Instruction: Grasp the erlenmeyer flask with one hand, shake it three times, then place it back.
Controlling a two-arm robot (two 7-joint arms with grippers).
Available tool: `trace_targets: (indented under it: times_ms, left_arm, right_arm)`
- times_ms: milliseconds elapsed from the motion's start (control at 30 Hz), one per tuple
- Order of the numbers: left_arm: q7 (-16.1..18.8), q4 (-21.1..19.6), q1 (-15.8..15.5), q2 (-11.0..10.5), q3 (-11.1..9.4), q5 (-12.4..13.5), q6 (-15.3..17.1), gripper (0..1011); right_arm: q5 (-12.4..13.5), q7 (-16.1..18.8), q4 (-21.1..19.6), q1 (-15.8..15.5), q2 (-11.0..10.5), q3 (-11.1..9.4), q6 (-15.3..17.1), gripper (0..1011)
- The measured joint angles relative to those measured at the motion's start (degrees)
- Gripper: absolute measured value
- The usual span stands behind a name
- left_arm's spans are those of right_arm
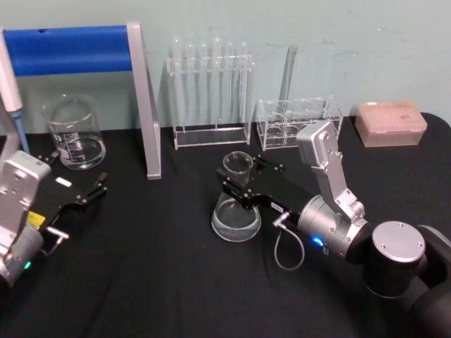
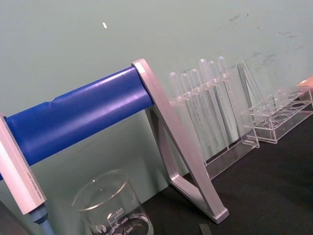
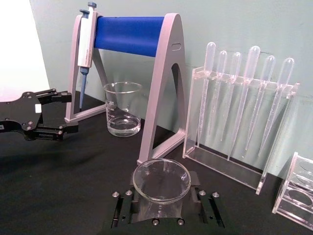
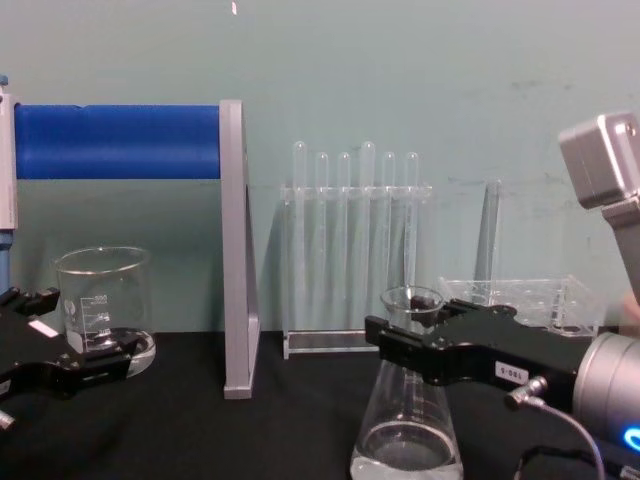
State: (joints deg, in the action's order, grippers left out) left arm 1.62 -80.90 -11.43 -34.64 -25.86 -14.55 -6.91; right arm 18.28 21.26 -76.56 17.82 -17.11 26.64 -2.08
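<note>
The erlenmeyer flask, clear glass with a little clear liquid in its wide base, stands on the black table near the middle. My right gripper reaches in from the right and is closing on its narrow neck just under the flared rim. The chest view shows the flask upright with the right gripper's fingers around the neck. In the right wrist view the flask rim sits between the fingers of the right gripper. My left gripper rests open at the table's left, apart from the flask.
A glass beaker stands back left beside a blue-barred pipette stand. Behind the flask are a rack of tubes, a low clear rack and a pink tip box. The table in front of the flask is bare.
</note>
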Motion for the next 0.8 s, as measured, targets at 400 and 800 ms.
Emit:
trace_targets:
  times_ms: [400,800]
  left_arm:
    - [0.0,0.0,0.0,0.0,0.0,0.0,0.0,1001]
    - [0.0,0.0,0.0,0.0,0.0,0.0,0.0,1001]
  right_arm:
    - [0.06,-0.06,-0.05,-0.05,-0.06,0.0,0.0,450]
    - [-0.85,0.13,-4.33,-1.04,-0.14,-2.35,0.83,450]
